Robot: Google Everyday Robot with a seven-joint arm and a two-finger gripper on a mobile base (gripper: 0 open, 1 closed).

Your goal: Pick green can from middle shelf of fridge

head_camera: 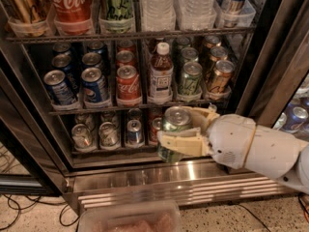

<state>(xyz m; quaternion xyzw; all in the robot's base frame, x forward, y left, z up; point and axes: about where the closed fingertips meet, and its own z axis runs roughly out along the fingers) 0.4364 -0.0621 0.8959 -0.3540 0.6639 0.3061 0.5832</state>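
My gripper (181,129) is shut on the green can (175,124), a short metallic green can with a silver top. It holds the can upright, out in front of the fridge (270,57), below the middle shelf (140,105) and level with the bottom rack. One cream finger (181,144) crosses the can's lower front; the other lies behind it. The middle shelf holds blue cans at left, red cans, a tea bottle (161,74), more green cans (189,79) and bronze cans (219,76) at right.
The top rack holds tall cans and water bottles (159,6). The bottom rack holds small cans (108,134). The steel base grille (159,190) runs below. A clear plastic bin (130,219) sits at the bottom edge. Cables (19,211) lie on the floor at left.
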